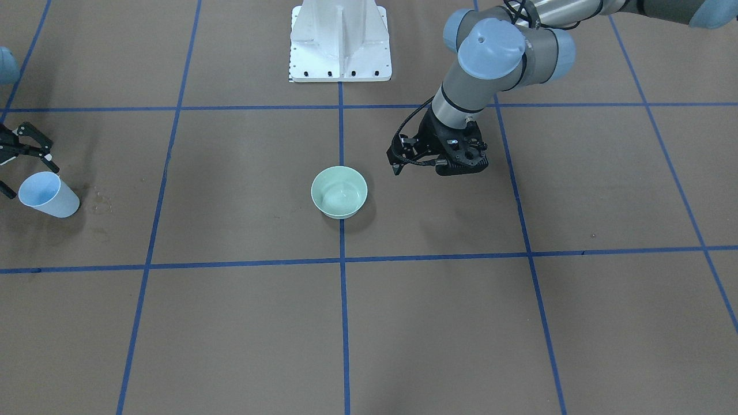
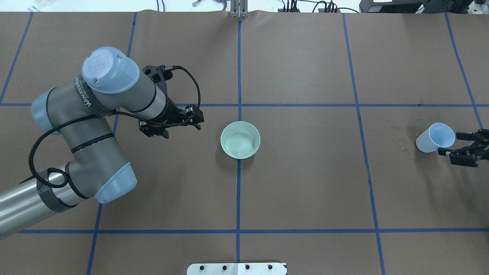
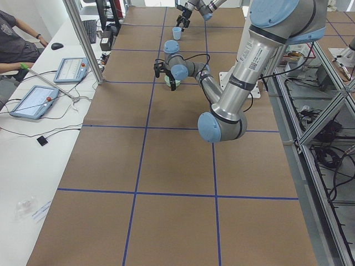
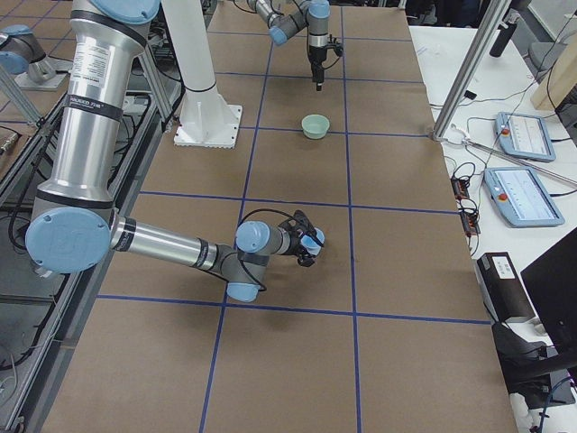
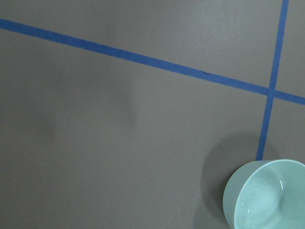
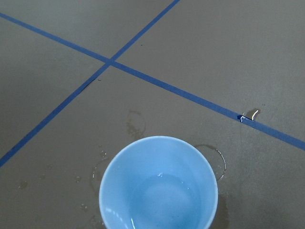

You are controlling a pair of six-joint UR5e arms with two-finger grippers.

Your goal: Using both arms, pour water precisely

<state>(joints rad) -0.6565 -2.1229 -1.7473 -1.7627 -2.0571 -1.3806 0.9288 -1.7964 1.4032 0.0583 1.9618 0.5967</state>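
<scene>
A pale green bowl (image 2: 240, 140) stands at the table's centre on a blue tape line; it also shows in the left wrist view (image 5: 267, 195). My left gripper (image 2: 199, 119) hovers left of the bowl, open and empty. A light blue cup (image 2: 435, 137) stands at the far right. The right wrist view looks down into the cup (image 6: 159, 186), where a little water (image 6: 162, 193) shows as faint glints at the bottom. My right gripper (image 2: 448, 143) is open, its fingers on either side of the cup's rim; I cannot tell if they touch it.
Dark wet stains (image 2: 401, 143) mark the brown paper beside the cup. The white pedestal (image 1: 340, 46) stands at the robot's side of the table. Desks with tablets (image 3: 33, 102) and a seated person line the far long edge.
</scene>
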